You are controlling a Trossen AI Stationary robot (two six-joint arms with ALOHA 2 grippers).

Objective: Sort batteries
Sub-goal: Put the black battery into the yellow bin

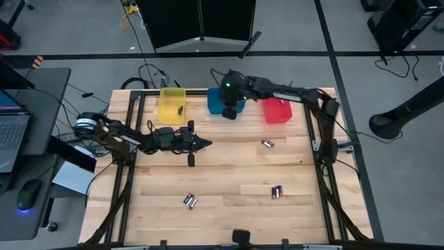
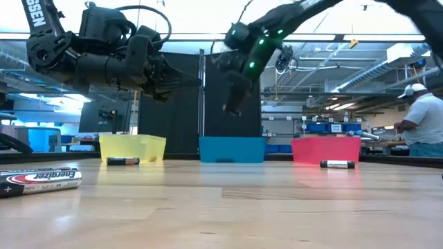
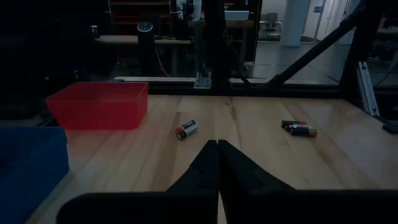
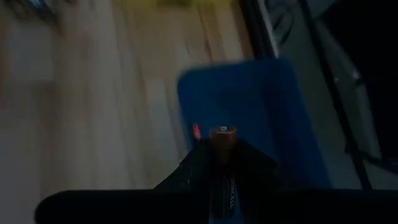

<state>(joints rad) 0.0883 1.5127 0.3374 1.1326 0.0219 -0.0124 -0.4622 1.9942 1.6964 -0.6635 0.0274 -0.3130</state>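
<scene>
The right gripper [image 1: 231, 113] moves above the blue rectangular plastic bin [image 1: 218, 101] at about twelve o'clock on the pale wooden slatted table [image 1: 222, 208]. Its two dark fingers pinch a small cylindrical battery with a coppery end [image 4: 221, 134], which stands up between them in the right wrist view with the blue bin directly beyond. It seems to be carried past there because this cell belongs in the red bin.

The left gripper [image 1: 201, 144] waits over the table at about ten o'clock from the centre, its fingers pressed together on nothing, probably kept clear of the bins so the other arm has room.

Three bins sit in a row along the far edge: a yellow plastic bin [image 1: 173, 105] at eleven o'clock, the blue one at twelve, and a red plastic bin [image 1: 277, 110] at one o'clock. A dark cell [image 1: 180, 109] appears to lie in the yellow bin.

Loose on the wood, I count six more batteries: a silvery and a dark cell [image 1: 268, 144] side by side at two o'clock, a pair touching side by side [image 1: 190, 201] at seven o'clock, and a red-ended pair [image 1: 277, 192] at four o'clock. One cell is also in the gripper. So the sorting looks partly done.

A person in a white shirt [image 2: 428, 121] stands in the room beyond.
</scene>
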